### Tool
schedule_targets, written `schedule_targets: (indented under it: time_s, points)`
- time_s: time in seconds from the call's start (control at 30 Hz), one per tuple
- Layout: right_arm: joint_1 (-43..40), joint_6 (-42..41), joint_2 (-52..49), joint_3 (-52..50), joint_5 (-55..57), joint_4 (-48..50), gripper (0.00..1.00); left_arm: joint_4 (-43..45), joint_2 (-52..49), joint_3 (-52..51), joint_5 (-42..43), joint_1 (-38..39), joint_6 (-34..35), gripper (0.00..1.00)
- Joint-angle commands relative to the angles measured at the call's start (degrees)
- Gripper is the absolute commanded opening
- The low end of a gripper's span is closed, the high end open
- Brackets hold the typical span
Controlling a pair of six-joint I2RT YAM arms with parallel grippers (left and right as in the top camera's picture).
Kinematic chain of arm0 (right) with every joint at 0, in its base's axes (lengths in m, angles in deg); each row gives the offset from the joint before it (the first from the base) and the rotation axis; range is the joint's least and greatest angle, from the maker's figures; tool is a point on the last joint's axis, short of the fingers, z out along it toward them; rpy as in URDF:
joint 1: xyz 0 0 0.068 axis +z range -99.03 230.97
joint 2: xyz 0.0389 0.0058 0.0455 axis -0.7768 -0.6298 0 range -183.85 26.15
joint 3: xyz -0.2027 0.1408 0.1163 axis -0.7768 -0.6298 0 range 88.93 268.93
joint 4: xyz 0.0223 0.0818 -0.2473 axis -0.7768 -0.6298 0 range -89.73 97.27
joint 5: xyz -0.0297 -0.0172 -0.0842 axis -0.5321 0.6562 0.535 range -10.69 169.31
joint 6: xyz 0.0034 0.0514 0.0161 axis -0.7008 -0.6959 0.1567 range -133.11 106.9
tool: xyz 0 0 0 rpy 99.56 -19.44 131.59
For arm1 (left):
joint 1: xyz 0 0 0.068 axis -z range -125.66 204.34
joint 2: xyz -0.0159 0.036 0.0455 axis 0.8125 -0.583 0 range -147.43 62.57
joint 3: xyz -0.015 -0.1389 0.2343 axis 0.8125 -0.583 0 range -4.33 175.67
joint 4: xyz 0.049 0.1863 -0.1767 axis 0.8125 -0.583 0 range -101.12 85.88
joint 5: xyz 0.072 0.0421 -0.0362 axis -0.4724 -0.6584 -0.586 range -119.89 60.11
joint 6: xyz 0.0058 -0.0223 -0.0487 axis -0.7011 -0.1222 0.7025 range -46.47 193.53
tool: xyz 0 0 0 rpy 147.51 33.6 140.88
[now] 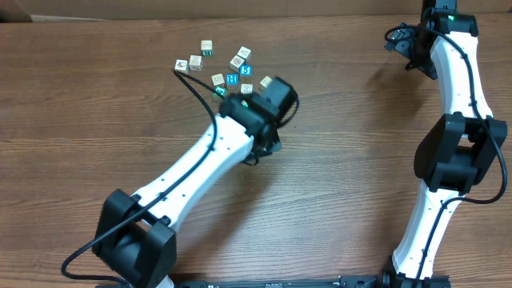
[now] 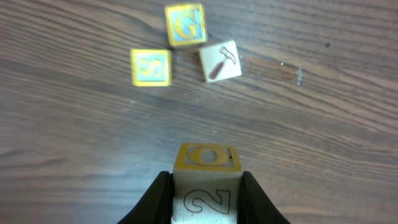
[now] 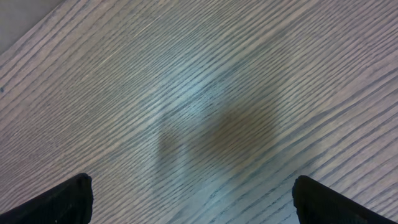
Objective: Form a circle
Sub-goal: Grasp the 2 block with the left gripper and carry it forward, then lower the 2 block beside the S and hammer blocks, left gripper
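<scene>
Circle (image 2: 186,38): tight yellow-and-white cluster

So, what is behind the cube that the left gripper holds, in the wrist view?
Behind the O cube in the left gripper: wooden table, then a yellow S cube, a yellow G cube and a hammer cube. The table just behind and under it is bare.
</scene>
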Motion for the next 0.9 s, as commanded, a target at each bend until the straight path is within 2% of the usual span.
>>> schedule_targets:
  time_s: [0.0,0.2,0.33,0.87]
  points:
    - [0.1,0.0,1.4,0.7,0.4,0.1,1.0,5.1,0.5,-6.1,-2.3,0.7,2.9,0.09]
    - [0.1,0.0,1.4,0.7,0.4,0.1,1.0,16.7,0.4,-16.0,-2.8,0.7,4.3,0.09]
    - [0.1,0.0,1.4,0.7,0.4,0.1,1.0,20.9,0.4,-19.1,-4.1,0.7,4.3,0.1]
    - [0.1,0.0,1.4,0.7,0.4,0.1,1.0,24.7,-2.2,-20.6,-5.9,0.9,4.3,0.12]
